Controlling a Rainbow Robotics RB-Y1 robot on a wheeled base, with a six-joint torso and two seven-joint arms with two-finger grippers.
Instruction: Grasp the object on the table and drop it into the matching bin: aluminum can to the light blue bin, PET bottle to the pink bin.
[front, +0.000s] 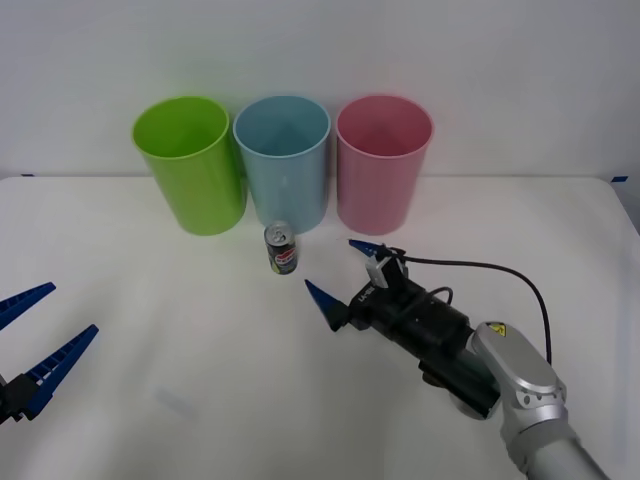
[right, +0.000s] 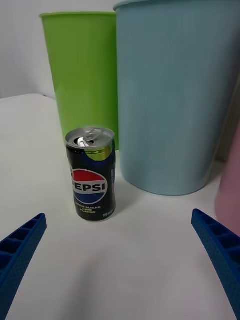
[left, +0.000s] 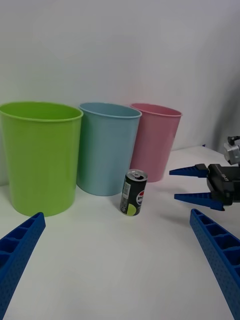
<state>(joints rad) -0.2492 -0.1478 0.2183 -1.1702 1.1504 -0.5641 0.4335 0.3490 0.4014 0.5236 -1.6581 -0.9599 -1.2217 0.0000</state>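
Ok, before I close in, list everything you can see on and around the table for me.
aluminum can: one, dark with silver top and red-and-white label, upright on the table in front of the light blue bin.
lime green bin: one, leftmost in the back row.
light blue bin: one, middle of the row.
pink bin: one, rightmost.
table: one, white.
right pincer: blue fingers, open, aimed at the can from its right.
left pincer: blue fingers, open, at the table's near left edge.

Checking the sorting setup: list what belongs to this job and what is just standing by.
Job: aluminum can, light blue bin, right gripper open near the can.
Standing by: pink bin, lime green bin, left gripper parked open.
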